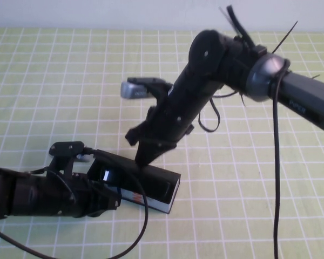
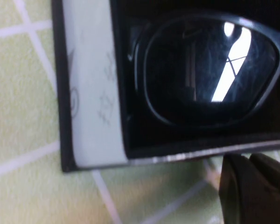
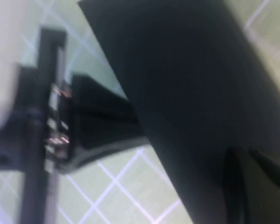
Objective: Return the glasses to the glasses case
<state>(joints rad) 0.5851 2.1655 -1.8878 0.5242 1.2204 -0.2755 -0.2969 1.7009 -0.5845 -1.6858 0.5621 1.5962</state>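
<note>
The black glasses case lies on the green grid mat near the front middle, its patterned side edge with an orange-red mark facing me. The glasses lie inside it: one black-rimmed lens shows beside the case's white inner edge, and a lens glints at the case's left opening. My left gripper is shut, right beside the case's left end. My right gripper points down with its shut tips on the case's black top.
The left arm lies low along the front left of the mat. The right arm reaches in from the upper right, with loose cables hanging at the right. Green grid mat surrounds the case.
</note>
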